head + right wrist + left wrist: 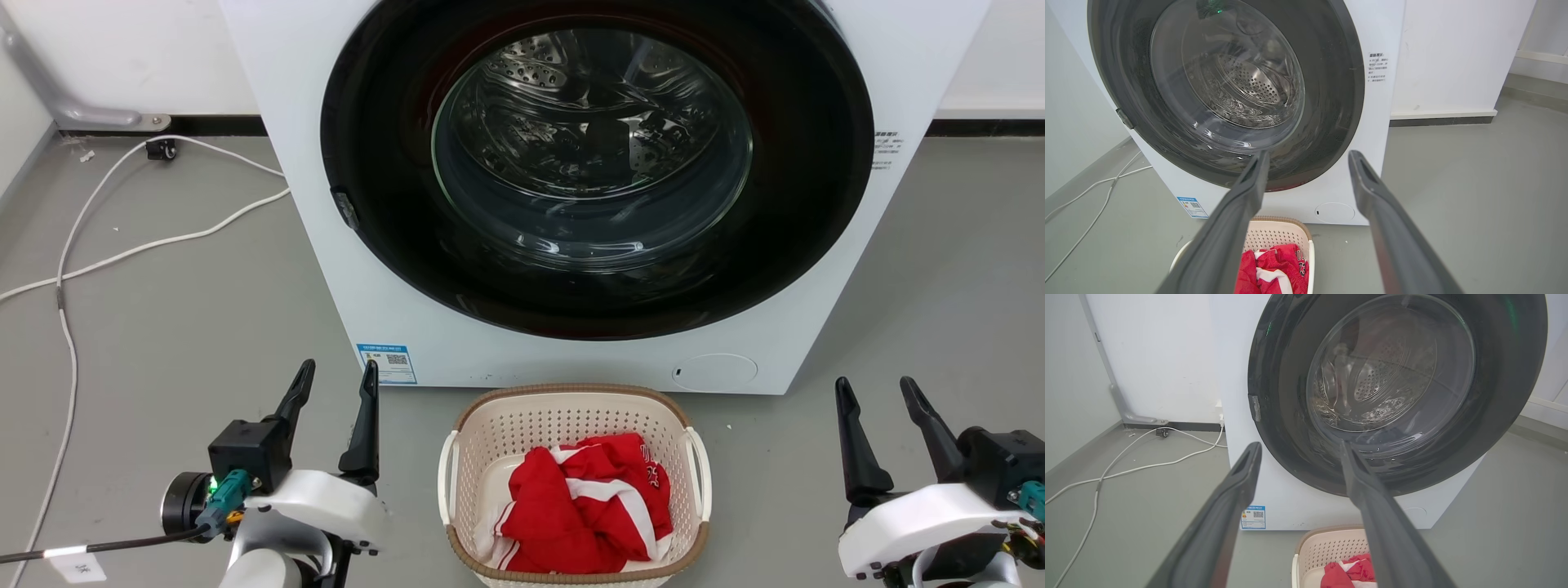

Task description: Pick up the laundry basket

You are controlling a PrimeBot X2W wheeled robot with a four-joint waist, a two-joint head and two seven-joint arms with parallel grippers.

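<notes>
The laundry basket [522,425] stands on the grey floor just in front of the washing machine, cream-white and perforated with a brown rim and white side handles. Red and white clothing [584,506] lies inside it. My left gripper [336,380] hovers open to the basket's left, and my right gripper [878,392] hovers open to its right; neither touches it. The left wrist view shows the basket [1323,549] low between the open left gripper [1300,447]. The right wrist view has the basket [1278,234] at the bottom, beside the open right gripper [1309,154].
A white front-loading washing machine [326,269] with a shut dark round door [596,163] stands directly behind the basket. White cables [122,245] trail over the floor at the left. A wall and baseboard run behind. Bare grey floor lies on both sides of the basket.
</notes>
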